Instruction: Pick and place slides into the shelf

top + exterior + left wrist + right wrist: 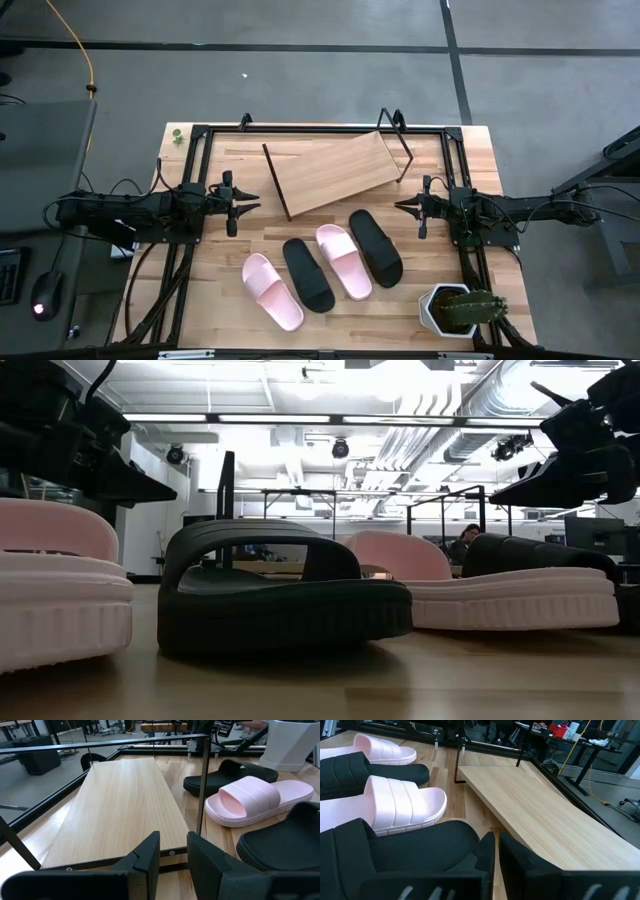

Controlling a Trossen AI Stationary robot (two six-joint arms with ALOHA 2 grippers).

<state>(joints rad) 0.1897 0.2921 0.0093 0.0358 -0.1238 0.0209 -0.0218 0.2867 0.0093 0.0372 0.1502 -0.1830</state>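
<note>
Meanwhile, all four slides [322,265] await on the surface; shelf [335,172] bare, left gripper [243,203] slightly parted, right gripper [408,205] nearly closed, both empty.

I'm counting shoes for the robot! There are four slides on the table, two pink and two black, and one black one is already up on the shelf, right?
Not quite. The shelf has nothing on it yet. The high view shows all four slides lying on the table in front of it: pink, black, pink, black.
</note>
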